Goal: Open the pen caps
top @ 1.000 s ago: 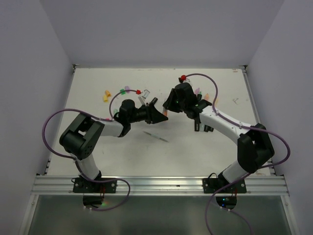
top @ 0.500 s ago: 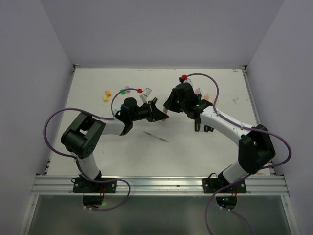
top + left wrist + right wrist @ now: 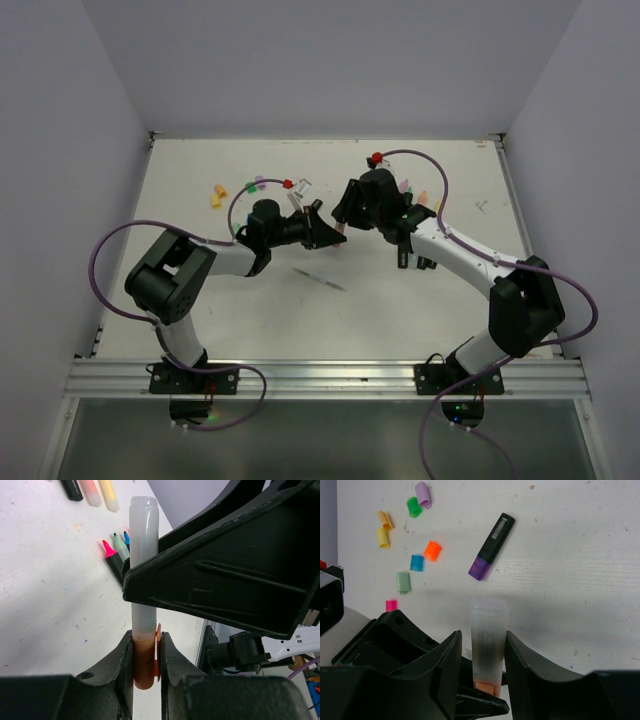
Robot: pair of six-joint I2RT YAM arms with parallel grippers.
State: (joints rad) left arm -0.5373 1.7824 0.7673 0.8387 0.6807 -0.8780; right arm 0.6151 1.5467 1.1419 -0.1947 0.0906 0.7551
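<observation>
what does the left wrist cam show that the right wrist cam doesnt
Only the left wrist view: uncapped pens with pink, green and blue tips, lying beyond the held pen. Only the right wrist view: loose caps scattered about, and a black pen with a purple end. Both: the pale barrel between the right gripper's parted fingers, with its orange cap clamped in the left gripper.

A white table fills the enclosure, its top faintly scuffed and speckled with small marks. Plain pale lavender-grey walls rise from three edges: the back wall along the far edge, the left wall and the right wall along the sides. A ribbed aluminium rail runs along the near edge, and a dark greenish panel lies below it. The light is soft and even.
</observation>
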